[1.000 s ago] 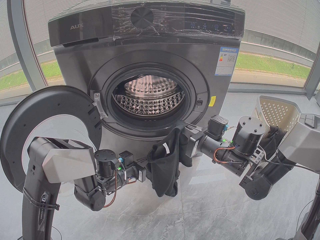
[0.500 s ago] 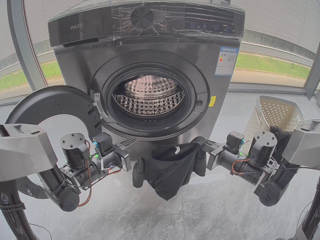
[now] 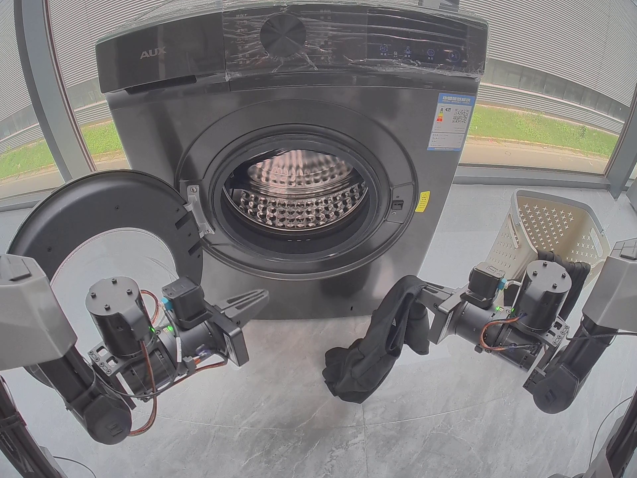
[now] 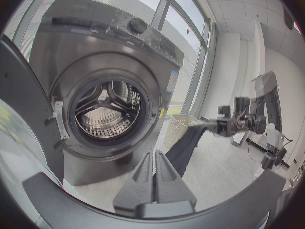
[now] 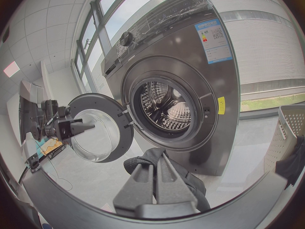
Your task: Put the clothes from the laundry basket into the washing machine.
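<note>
Black garment (image 3: 371, 350) hangs from the right claw (image 3: 420, 292), in front of the open washing machine (image 3: 424, 187).
Nearest, the left claw (image 3: 264, 295) is clenched on nothing, low beside the swung-open door (image 3: 99, 214). The right claw grips the garment by its upper end; the rest droops toward the floor (image 3: 398, 426), outside the drum (image 3: 298, 194). Farther right, the laundry basket (image 3: 554, 220) holds more dark clothes (image 3: 574, 270).

Dark grey front-loading washing machine (image 3: 292, 101), round door (image 3: 99, 214) swung open leftward, black garment (image 3: 371, 346) hanging limp from the right gripper (image 3: 419, 292) below the opening, white perforated laundry basket (image 3: 554, 224) beside the machine, dark clothing (image 3: 564, 268) inside.
</note>
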